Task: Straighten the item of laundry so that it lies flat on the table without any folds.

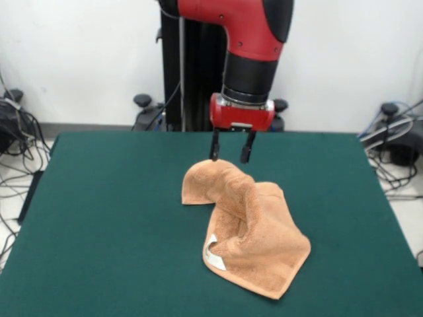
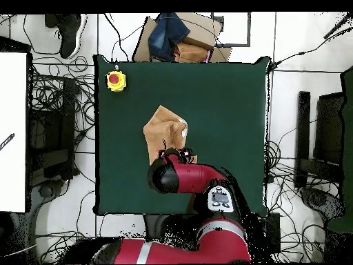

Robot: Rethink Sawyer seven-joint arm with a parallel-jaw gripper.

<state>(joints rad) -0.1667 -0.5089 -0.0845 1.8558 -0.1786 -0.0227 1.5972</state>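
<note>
Towel [image 1: 248, 228] lies crumpled near desk [image 1: 106, 218] middle, one hump raised at far side, white label [image 1: 213, 254] showing at near left edge. Soft, light, limp cloth; probably drags and folds easily, so best hold is free corner or border edge. Gripper [image 1: 230, 156] hangs just above hump, jaws spread, pinching nothing. Overhead: yellow box with red button [image 2: 116, 80] in desk corner, well apart. Nothing blocks way.

Your red and black arm [image 1: 254, 39] comes down steeply from above, wrist vertical, gripper [image 1: 231, 157] pointing straight down. Its two black fingers [image 1: 215, 145] stand spread with a clear gap between them. From overhead, the arm [image 2: 196, 176] reaches in from the base.
</note>
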